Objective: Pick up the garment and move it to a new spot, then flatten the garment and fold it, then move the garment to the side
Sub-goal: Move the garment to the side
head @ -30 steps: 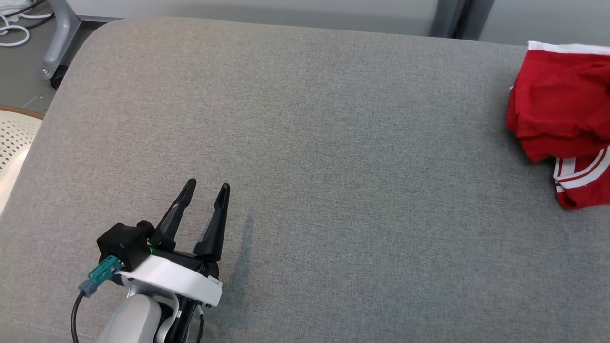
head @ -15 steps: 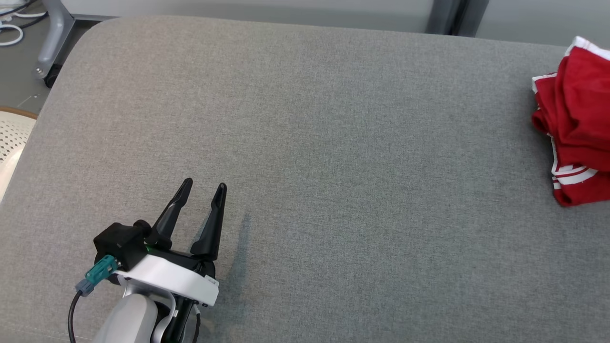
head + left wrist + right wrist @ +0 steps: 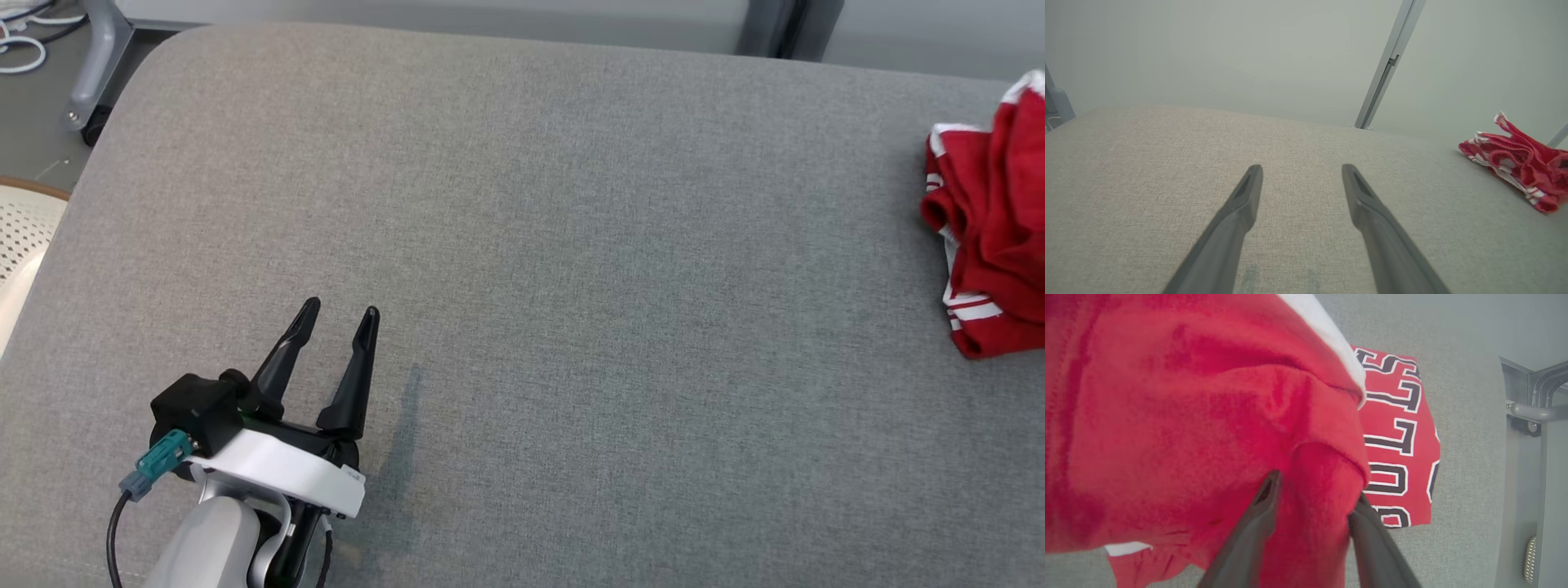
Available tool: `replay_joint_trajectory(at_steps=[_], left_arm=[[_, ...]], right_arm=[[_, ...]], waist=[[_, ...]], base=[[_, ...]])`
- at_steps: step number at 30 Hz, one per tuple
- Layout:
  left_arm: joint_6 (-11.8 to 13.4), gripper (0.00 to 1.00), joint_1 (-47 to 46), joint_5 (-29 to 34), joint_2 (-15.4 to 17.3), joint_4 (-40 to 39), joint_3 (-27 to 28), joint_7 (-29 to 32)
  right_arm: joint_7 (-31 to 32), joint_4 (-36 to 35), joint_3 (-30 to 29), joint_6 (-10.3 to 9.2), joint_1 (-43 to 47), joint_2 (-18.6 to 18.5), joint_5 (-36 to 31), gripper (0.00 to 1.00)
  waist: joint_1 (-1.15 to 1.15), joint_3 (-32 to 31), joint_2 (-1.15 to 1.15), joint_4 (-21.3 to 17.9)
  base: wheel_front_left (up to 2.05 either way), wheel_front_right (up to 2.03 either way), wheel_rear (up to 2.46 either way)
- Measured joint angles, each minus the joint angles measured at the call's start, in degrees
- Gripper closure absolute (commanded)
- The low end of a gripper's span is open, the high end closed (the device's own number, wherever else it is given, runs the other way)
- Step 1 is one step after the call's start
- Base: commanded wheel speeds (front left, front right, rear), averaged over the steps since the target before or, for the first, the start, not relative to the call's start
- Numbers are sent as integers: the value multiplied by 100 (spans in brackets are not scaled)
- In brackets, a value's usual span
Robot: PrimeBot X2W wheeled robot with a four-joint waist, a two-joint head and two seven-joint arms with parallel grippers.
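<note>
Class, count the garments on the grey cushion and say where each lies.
2: a red garment bunched at the right edge of the cushion, a fold between the fingers of the right gripper; and a red jersey with black lettering, lying flat beside it. Others may lie beyond the frame.

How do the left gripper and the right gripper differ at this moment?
The left gripper has bare grey cushion between its fingers; the right gripper has the red garment bunched between its own. The left gripper is far from the garment; the right gripper is at it. Both have their fingers apart; whether the right one grips is unclear.
</note>
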Motion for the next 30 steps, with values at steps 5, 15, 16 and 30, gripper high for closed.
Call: replay_joint_trajectory(at_steps=[5, 15, 16, 30], left_arm=[[21, 0, 35, -10, 14, 8, -24, 26], [159, 0, 329, -94, 143, -103, 82, 49], [204, 0, 368, -99, 156, -137, 126, 48], [608, 0, 933, -213, 427, -769, 569, 41]], right_arm=[[-12, 321, -12, 0, 25, 314, -168, 0], [-928, -272, 102, 0, -26, 521, -488, 0], [-1079, -403, 96, 0, -44, 506, -509, 0], [-3584, -2268, -1280, -1, 989, 586, -712, 0]], waist=[[0, -207, 0, -75], [0, -777, 0, -415], [0, -842, 0, -463], [0, -1557, 0, -1144]], base=[[0, 0, 0], [0, 0, 0], [0, 0, 0], [0, 0, 0]])
